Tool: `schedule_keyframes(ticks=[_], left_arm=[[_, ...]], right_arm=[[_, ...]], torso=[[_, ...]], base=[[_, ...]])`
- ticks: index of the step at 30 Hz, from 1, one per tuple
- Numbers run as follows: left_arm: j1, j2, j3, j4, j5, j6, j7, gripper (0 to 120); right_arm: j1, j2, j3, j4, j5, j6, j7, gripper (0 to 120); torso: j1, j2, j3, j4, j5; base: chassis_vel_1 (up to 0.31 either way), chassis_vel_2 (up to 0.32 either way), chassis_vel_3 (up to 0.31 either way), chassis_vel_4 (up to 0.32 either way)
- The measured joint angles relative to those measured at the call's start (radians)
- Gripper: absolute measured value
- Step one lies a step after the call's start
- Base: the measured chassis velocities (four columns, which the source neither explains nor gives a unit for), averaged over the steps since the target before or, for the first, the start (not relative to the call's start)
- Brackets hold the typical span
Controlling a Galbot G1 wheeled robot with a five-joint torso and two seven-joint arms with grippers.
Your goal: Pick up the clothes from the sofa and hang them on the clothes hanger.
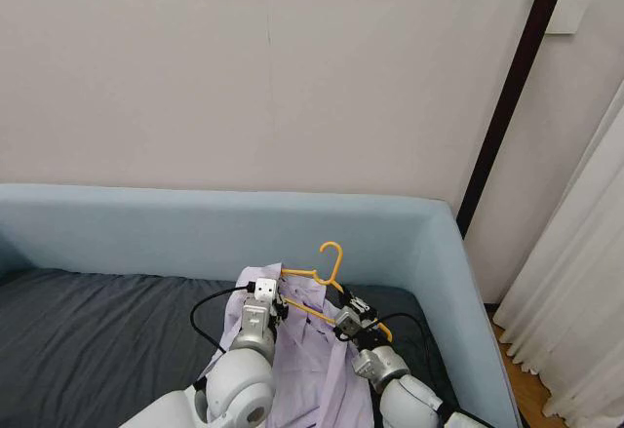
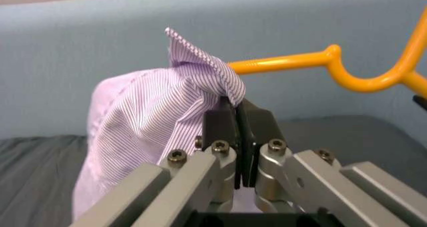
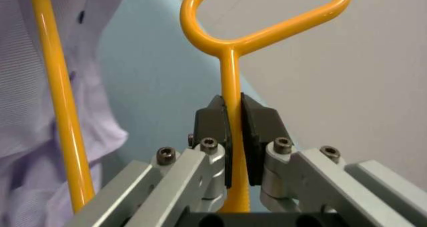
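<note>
Low at frame centre, above the sofa (image 1: 146,228), the left pincer (image 2: 235,106) is pinching the shirt (image 2: 147,117) at its shoulder, and just right of it the right pincer (image 3: 233,111) is clamping the hanger (image 3: 230,62), whose bar is running between them.

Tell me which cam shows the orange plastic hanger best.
Head view: the orange plastic hanger shows its whole hook and sloping bars over the pale purple striped shirt. Right wrist view has the right gripper shut on one bar; left wrist view catches a bar and bend beyond the left gripper, shut on the shirt.
</note>
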Motion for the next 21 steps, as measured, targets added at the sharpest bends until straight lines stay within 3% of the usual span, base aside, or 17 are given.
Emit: schedule_keyframes(ticks=[8, 14, 21], left_arm=[[-0.091, 0.004, 0.032, 0.009, -0.048, -0.001, -0.008, 0], [-0.099, 0.029, 0.055, -0.028, -0.059, -0.011, 0.016, 0], [-0.032, 0.063, 0.068, -0.080, 0.039, -0.089, 0.140, 0]], right_arm=[[0.021, -0.004, -0.001, 0.018, -0.124, 0.054, -0.032, 4], [0.041, 0.019, -0.011, -0.031, -0.106, 0.046, -0.036, 4], [0.065, 0.046, -0.034, -0.088, -0.023, 0.000, -0.035, 4]], torso=[[0.000, 0.000, 0.000, -0.0002, -0.0001], [0.000, 0.000, 0.000, 0.0003, -0.0001], [0.000, 0.000, 0.000, 0.0000, -0.0001]], base=[[0.000, 0.000, 0.000, 0.000], [0.000, 0.000, 0.000, 0.000], [0.000, 0.000, 0.000, 0.000]])
